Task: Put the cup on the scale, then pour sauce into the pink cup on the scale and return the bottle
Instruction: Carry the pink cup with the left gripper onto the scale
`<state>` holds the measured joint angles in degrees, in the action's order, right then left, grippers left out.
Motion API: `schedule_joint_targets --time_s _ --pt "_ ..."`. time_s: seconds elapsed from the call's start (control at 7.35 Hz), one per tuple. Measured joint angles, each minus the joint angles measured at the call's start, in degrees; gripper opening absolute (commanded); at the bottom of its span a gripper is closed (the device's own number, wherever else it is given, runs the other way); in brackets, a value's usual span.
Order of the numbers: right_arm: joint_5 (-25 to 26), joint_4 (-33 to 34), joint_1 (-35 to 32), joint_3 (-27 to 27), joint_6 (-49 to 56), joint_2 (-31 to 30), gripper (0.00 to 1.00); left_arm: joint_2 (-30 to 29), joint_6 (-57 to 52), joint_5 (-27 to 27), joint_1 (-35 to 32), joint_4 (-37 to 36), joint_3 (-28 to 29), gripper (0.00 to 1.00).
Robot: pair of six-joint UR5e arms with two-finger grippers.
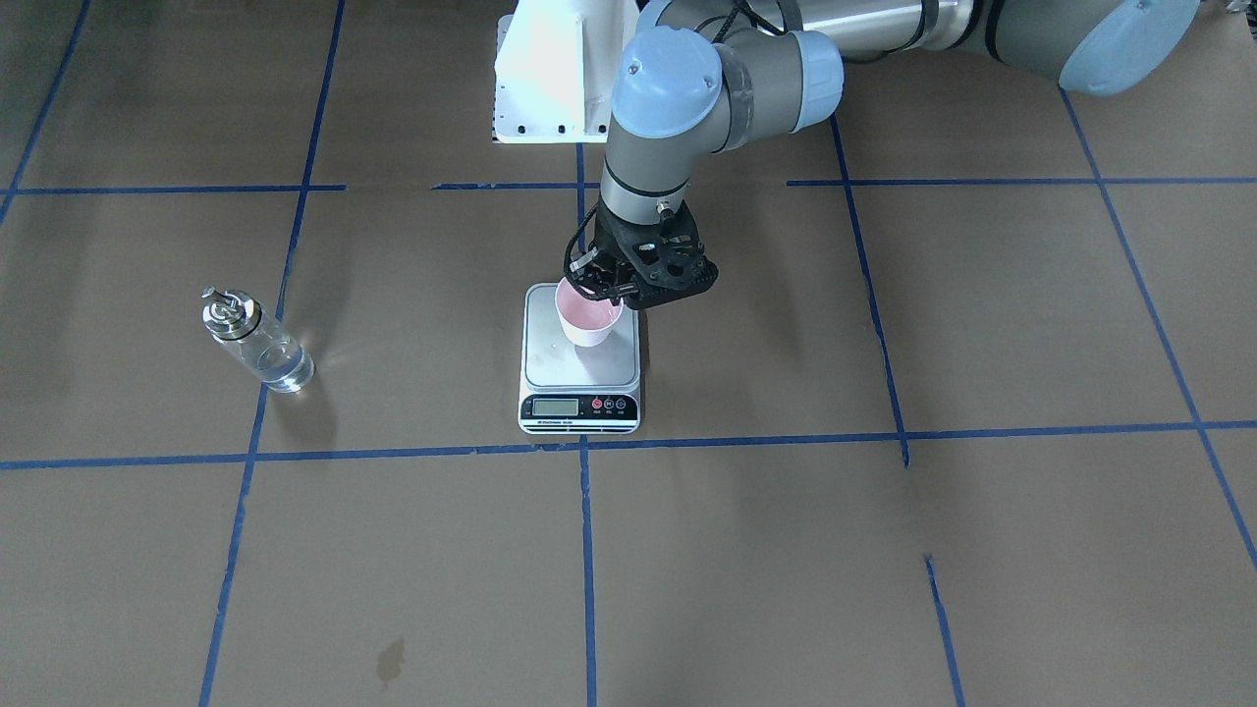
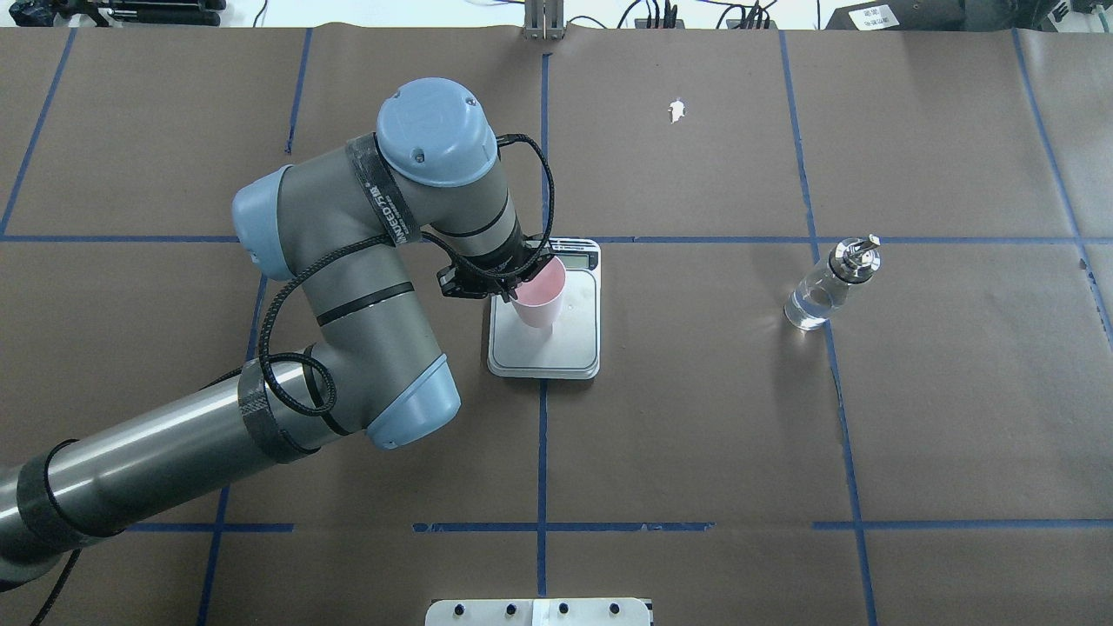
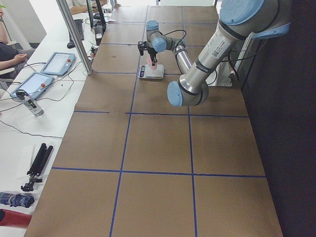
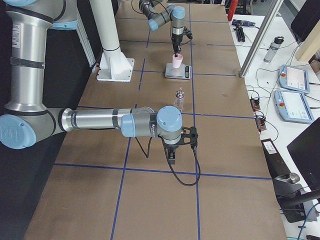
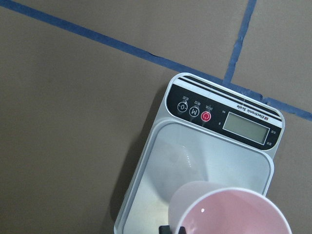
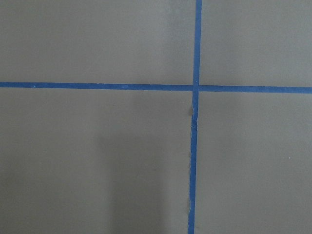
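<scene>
The pale pink cup (image 1: 589, 316) (image 2: 539, 294) hangs slightly tilted over the scale's silver platform (image 1: 550, 355) (image 2: 576, 341). My left gripper (image 1: 601, 292) (image 2: 520, 287) is shut on the cup's rim from above. I cannot tell whether the cup's base touches the platform. The left wrist view shows the cup (image 5: 229, 209) at the bottom edge above the scale (image 5: 165, 165), whose LCD is blank. The clear glass bottle (image 1: 257, 339) (image 2: 826, 287) with its silver cap stands upright on the table, far from both grippers. My right gripper (image 4: 172, 152) hovers low over bare table; whether it is open I cannot tell.
The left arm's elbow (image 2: 348, 287) spans the table beside the scale. The white robot base (image 1: 550, 79) sits at the table's back edge. A metal post (image 4: 260, 37) and benches with tablets (image 3: 54, 64) line the operators' side.
</scene>
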<state>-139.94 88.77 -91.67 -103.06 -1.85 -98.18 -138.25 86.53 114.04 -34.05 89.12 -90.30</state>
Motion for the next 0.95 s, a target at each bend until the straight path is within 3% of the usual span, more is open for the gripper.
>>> schedule_joint_targets --time_s 0.14,0.41,0.54,0.68,0.95 --pt "-0.15 0.00 -0.02 -0.04 0.00 -0.01 1.00 -0.12 0.16 -0.09 0.01 1.44 0.91 0.00" --pt "-0.58 0.00 -0.07 -0.42 0.00 -0.07 1.00 -0.06 0.31 -0.13 0.02 3.24 1.98 0.33" --pt "-0.67 0.00 -0.08 -0.50 0.02 -0.07 1.00 0.04 0.28 -0.13 0.03 3.47 2.14 0.84" --pt "-0.73 0.00 -0.08 -0.53 0.05 -0.08 1.00 0.09 0.27 -0.13 0.04 3.56 2.17 0.97" --pt "-0.77 0.02 -0.23 -0.94 0.07 -0.14 1.00 0.13 0.18 -0.13 -0.01 3.58 1.65 0.99"
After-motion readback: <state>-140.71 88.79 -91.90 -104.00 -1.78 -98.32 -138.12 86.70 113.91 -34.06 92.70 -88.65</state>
